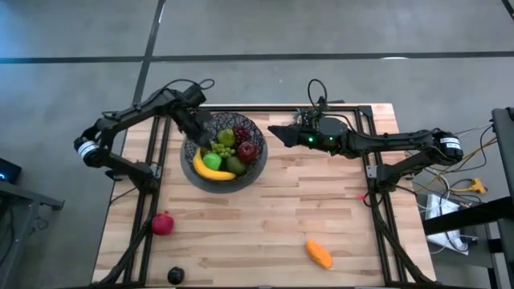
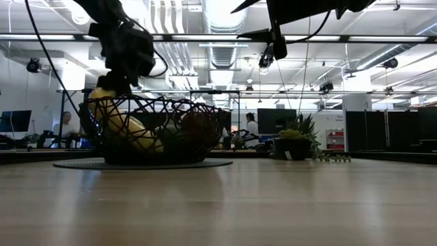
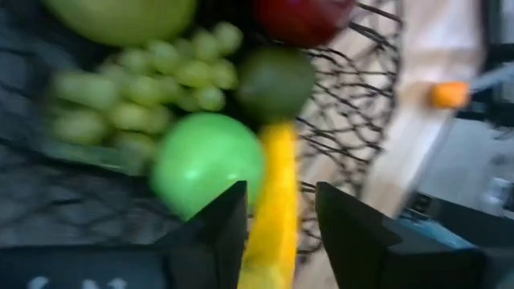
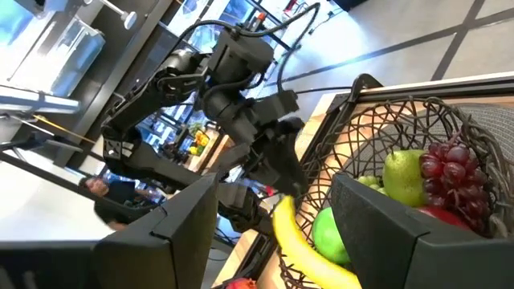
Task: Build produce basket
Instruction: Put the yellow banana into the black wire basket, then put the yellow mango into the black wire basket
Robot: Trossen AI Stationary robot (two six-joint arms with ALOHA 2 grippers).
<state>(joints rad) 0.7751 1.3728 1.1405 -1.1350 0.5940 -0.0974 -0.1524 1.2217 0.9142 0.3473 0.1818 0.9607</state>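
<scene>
Round dark criss-cross wire basket sits near the far edge of the light wooden slat table, left of its middle, on a flat grey round disc. Inside the basket: long yellow toy banana, bright green toy apple, pale green grape bunch, purple grape bunch, dark red apple, yellow-green pear, dark green avocado.

Left gripper is over the basket's left rim, fingers slightly parted on either side of the banana's end; cannot tell if they touch it, banana lies in the basket against the green apple.

Right gripper hovers above the table just right of the basket, jaws apart, holding nothing.

Outside the basket: red toy pomegranate near the table's left edge, dark round plum at the near left corner, orange toy piece near the near edge, right of centre.

Small spiky green plant in dark pot stands at the table's far side in the low view.
</scene>
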